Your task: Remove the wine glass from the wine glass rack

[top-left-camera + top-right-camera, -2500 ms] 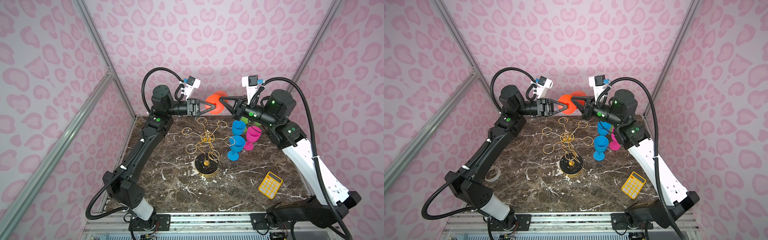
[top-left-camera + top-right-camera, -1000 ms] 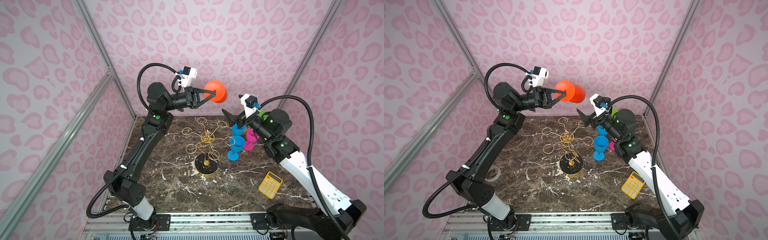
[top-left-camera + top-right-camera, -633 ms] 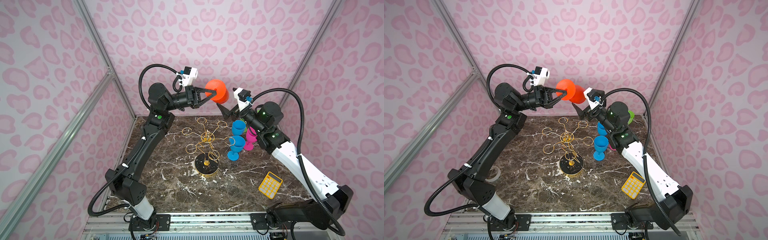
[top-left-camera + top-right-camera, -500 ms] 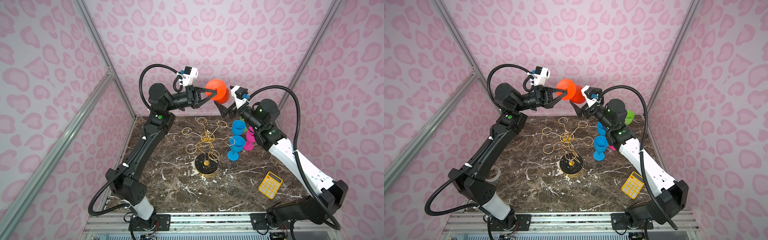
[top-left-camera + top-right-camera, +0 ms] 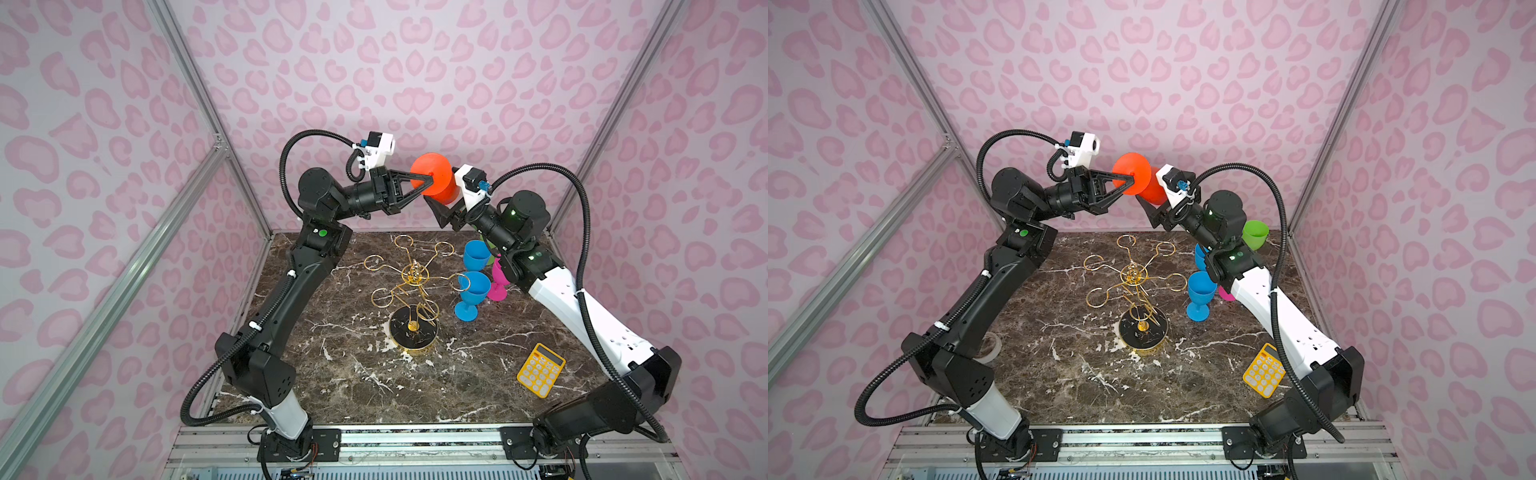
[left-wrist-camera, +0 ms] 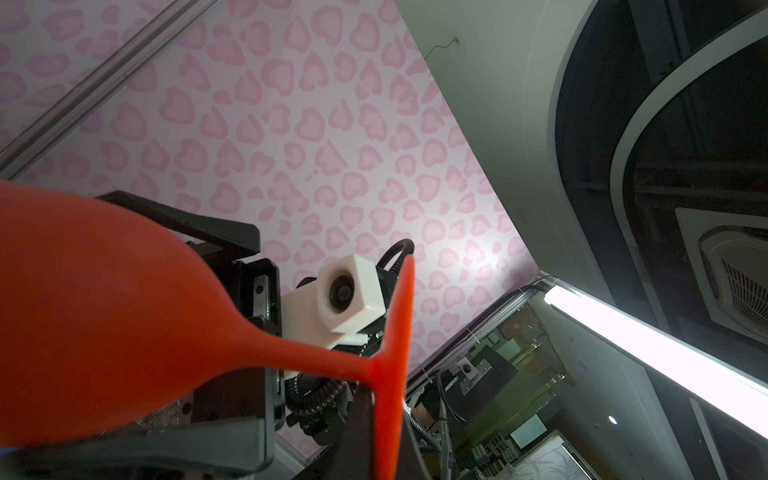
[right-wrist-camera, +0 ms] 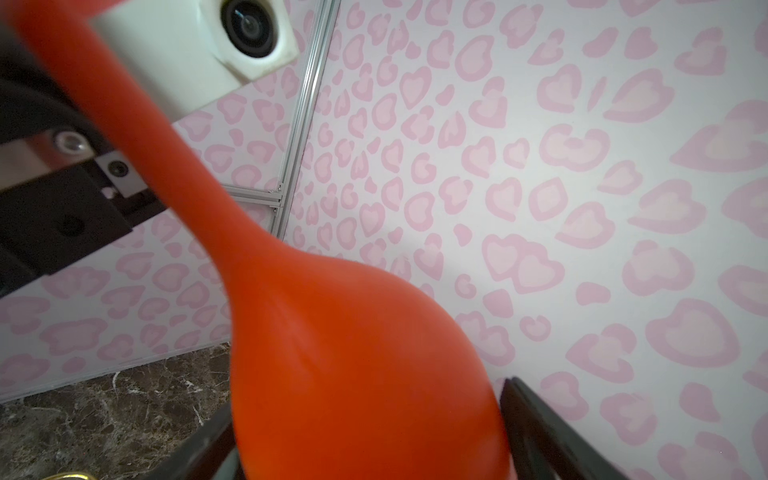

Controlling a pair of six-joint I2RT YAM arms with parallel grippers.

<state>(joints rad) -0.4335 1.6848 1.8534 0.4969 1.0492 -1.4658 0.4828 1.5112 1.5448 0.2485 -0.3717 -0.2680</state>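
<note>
The orange wine glass (image 5: 444, 187) is off the wine glass rack (image 5: 413, 286), held in the air above and behind it and tipped on its side. The left gripper (image 5: 427, 181) is clamped on the foot. The right gripper (image 5: 441, 198) has its jaws spread wide to either side of the bowl. In the right wrist view one finger (image 7: 540, 415) lies just beside the bowl, and whether it touches cannot be told. The rack stands upright on the marble table (image 5: 332, 374). On the rack's right-arm side two blue glasses (image 5: 471, 291) stand mouth up, showing only blue inside. A pink glass (image 5: 498, 282) stands beyond them and a green glass (image 5: 1255, 235) farther back. A yellow calculator (image 5: 540, 370) lies nearer the front than the rack, on that same side.
</note>
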